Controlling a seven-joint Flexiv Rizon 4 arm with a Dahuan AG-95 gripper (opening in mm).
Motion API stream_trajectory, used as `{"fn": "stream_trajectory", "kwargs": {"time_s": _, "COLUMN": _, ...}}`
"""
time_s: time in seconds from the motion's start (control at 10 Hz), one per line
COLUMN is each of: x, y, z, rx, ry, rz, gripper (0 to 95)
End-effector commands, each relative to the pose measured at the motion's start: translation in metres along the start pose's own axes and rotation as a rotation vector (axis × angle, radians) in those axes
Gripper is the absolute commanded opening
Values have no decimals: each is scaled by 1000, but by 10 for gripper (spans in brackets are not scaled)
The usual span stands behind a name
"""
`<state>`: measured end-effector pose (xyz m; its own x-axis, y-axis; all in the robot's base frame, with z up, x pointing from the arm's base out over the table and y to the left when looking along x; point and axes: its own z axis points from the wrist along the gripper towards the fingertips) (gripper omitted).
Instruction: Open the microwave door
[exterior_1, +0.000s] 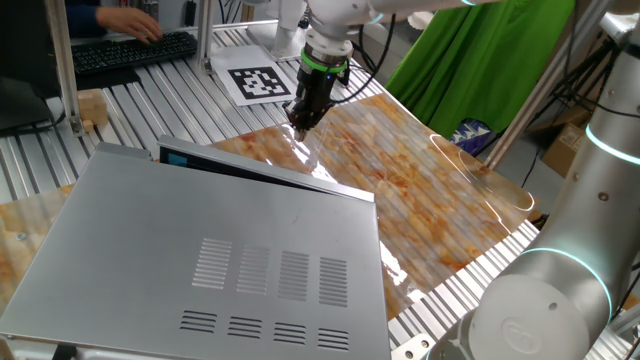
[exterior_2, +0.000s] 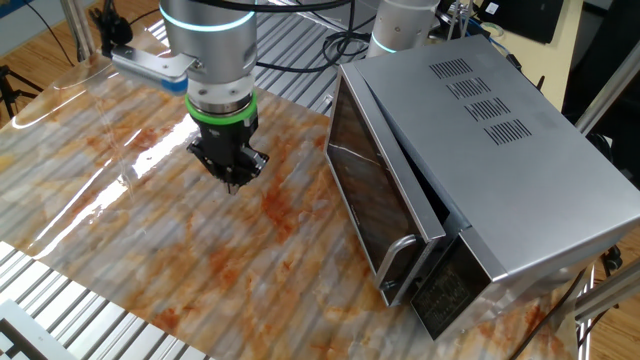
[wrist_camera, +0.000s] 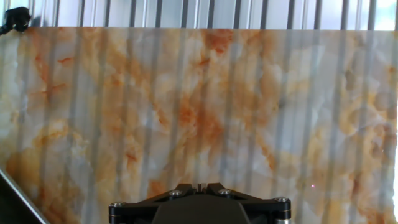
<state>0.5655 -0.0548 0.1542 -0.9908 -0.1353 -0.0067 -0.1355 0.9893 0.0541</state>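
In one fixed view the microwave fills the near left of the table, its door a dark strip along the far edge, and the gripper hangs just beyond it over the marbled mat. The other fixed view shows the door swung slightly ajar at its handle end, the gripper well apart over bare mat, fingertips apparently drawn together. The hand view shows mat below the gripper body, with bare table slats along the top and the microwave's edge at lower left.

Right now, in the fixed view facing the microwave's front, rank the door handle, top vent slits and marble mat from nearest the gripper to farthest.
1. Marble mat, directly beneath the gripper.
2. Door handle, on the ajar door's lower right.
3. Vent slits, on the microwave's top, farthest right.
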Motion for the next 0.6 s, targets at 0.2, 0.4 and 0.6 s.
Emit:
{"fn": "stream_trajectory", "kwargs": {"time_s": 0.2, "x": -3, "y": -2, "z": 1, "rx": 5, "ry": 2, "rz": 7, "gripper": 0}}
{"fn": "stream_trajectory", "kwargs": {"time_s": 0.4, "x": -4, "y": -3, "z": 0, "rx": 2, "ry": 3, "rz": 7, "gripper": 0}}
{"fn": "stream_trajectory", "kwargs": {"time_s": 0.6, "x": -4, "y": -3, "z": -1, "rx": 1, "ry": 4, "rz": 8, "gripper": 0}}
